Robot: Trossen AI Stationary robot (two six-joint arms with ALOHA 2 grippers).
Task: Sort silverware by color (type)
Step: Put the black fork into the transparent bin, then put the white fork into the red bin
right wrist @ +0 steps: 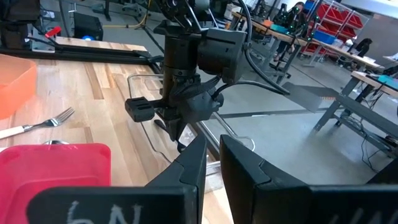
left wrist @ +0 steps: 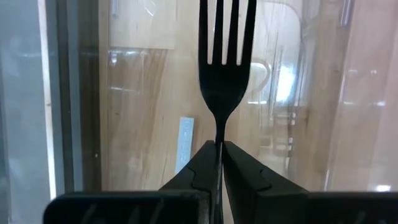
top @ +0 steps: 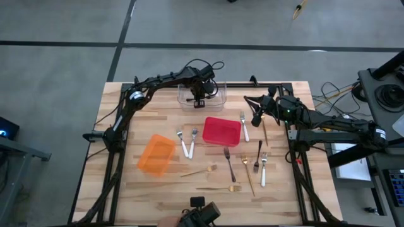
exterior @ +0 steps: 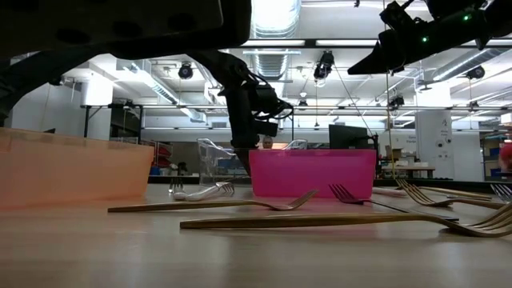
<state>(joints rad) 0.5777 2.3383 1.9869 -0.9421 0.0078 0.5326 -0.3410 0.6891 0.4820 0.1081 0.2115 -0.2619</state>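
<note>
A: Over the clear bin [top: 202,94] at the far edge of the bench [top: 126,183], the left end effector [top: 199,101] is clamped on the handle of a black fork [left wrist: 225,62]. The tines point away from the wrist, with the bin's clear wall and floor behind them.

B: And the right end effector [top: 255,117]?

A: It hangs above the bench beside the red bin [top: 221,131], its fingers [right wrist: 245,171] close together with a narrow gap and nothing between them.

B: Where is the rest of the silverware?

A: Loose on the bench. Two silver pieces [top: 188,142] lie between the orange bin [top: 156,154] and the red bin. A silver fork [top: 243,125] lies just right of the red bin, with a thin gold piece [top: 265,131] beside it. Toward the near edge lie a dark fork [top: 228,161], a long gold piece [top: 248,173], another dark piece [top: 258,156] and a silver fork [top: 264,168]. Two gold forks [top: 201,170] lie flat below the red bin, one nearer the bench's near edge than the other.

B: Anything in the red or orange bins?

A: I can't tell.
</note>
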